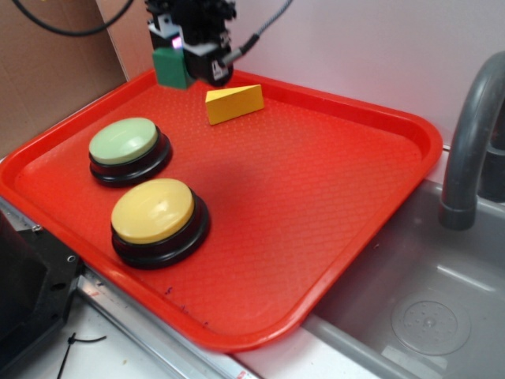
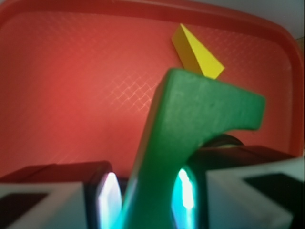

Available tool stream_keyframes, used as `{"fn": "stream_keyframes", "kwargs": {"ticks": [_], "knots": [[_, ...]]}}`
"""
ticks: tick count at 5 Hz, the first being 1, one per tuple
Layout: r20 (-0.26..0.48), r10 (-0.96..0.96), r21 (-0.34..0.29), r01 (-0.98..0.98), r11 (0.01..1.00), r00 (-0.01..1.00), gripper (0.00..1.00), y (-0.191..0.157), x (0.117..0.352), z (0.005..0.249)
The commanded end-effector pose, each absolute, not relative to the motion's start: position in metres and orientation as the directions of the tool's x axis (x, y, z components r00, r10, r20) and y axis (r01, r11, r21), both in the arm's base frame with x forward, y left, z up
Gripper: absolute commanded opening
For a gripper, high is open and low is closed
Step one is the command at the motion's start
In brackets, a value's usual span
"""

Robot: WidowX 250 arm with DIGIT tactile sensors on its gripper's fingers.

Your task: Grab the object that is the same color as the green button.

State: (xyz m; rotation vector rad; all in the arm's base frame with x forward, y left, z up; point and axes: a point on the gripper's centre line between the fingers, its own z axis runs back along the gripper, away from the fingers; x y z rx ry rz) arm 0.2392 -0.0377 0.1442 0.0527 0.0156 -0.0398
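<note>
Green block point(image 2: 190, 124) sits clamped in the claw point(image 2: 147, 191), lifted clear of the red tray point(image 1: 316, 197); grab looks done.

Green notched block point(image 2: 190, 138) clamped between the fingers point(image 2: 71, 191); yellow wedge point(image 2: 198, 55) behind it on red tray point(image 2: 71, 71).

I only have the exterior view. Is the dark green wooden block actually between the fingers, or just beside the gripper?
Observer: Between them. The wrist view shows the dark green wooden block clamped in the gripper.
Operator: Which way is its notch?
Observer: The curved notch faces right in the wrist view, under an overhanging lip.
Operator: Anything beneath it?
Observer: The yellow wedge block lies beyond it on the red plastic tray.
</note>
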Motion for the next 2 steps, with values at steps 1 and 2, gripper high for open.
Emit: {"fn": "stream_keyframes", "kwargs": {"ticks": [1,2], "knots": [[0.121,-0.026,-0.039,0.031,0.999,0.992,0.0,-0.0335,0.2197,0.2331],[0.115,-0.006,-0.007,0.006,1.0,0.993,0.0,-0.0324,0.2205,0.2312]]}}
